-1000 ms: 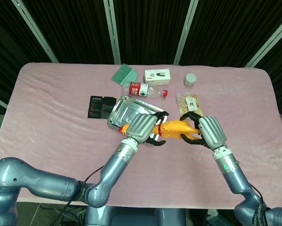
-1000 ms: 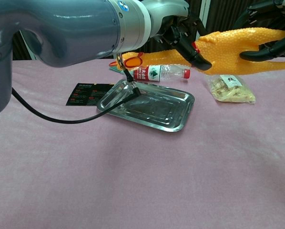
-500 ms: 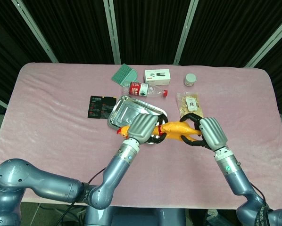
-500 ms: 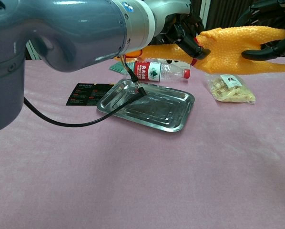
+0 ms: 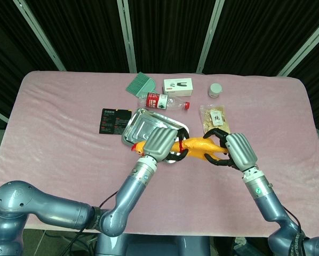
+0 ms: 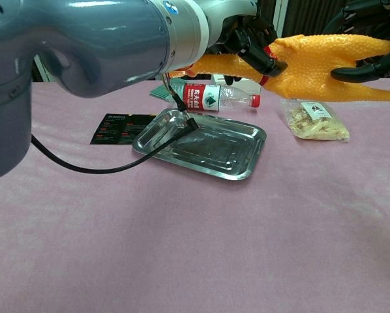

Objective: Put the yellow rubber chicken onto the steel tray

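Here, from the left, the steel tray [image 5: 143,127] lies bare on the pink table, and just in front of it the left hand [image 5: 160,143] grips the neck end of the yellow rubber chicken [image 5: 198,145], which hangs in the air — its body end is clasped by the right hand [image 5: 233,151]. With both hands on soft rubber, a mistimed release could let it stretch, spring back and drop beside the tray.
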Robot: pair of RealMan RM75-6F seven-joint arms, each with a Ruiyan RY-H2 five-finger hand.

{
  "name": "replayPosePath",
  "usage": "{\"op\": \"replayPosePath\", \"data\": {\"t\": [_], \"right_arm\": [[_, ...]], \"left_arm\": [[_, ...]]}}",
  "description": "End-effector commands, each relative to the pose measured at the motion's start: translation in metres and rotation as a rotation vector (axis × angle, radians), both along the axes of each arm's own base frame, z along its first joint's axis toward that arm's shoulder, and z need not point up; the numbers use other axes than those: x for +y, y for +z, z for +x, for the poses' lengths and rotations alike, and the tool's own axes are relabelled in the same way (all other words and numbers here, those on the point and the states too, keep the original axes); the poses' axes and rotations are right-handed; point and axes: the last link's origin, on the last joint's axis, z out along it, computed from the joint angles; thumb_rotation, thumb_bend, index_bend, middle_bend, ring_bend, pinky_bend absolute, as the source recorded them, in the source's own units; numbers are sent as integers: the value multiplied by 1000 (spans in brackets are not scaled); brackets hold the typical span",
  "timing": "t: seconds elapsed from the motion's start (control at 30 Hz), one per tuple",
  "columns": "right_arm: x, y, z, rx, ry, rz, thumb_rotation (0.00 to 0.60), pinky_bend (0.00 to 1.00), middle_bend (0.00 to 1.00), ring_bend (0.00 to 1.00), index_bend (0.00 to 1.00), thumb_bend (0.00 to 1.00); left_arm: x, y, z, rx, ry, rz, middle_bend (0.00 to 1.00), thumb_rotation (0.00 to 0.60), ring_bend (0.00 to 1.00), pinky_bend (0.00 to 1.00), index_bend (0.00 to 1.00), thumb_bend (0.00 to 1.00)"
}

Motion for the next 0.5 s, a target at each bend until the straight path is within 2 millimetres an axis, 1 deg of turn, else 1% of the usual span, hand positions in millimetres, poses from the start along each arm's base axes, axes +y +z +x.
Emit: {"op": "replayPosePath", "data": {"t": [0.03,0.07,0.17,0.33,0.5], "right_arm": [[-1,1,-2,5,-6,-5,600,770,847,789,1000,416],[-1,1,-3,7,-9,-8,600,770,847,789,1000,416],[-2,2,-6,12,-18,-14,600,770,847,789,1000,416],[-4,6,-13,16,-39,-24,600,770,847,789,1000,416],[-5,9,-22,23,-58,-30,600,770,847,789,1000,416]], "left_arm": [[-1,2,-3,-1,-7,-28,509,600,497,453,332,382],[-1,3,-4,-7,-9,-35,489,600,476,436,295,337],[-1,8,-6,-20,-16,-45,434,600,427,415,211,253],[1,19,-15,-27,-22,-52,393,600,399,409,171,221],[4,32,-27,-29,-24,-21,387,600,395,407,165,217]]}}
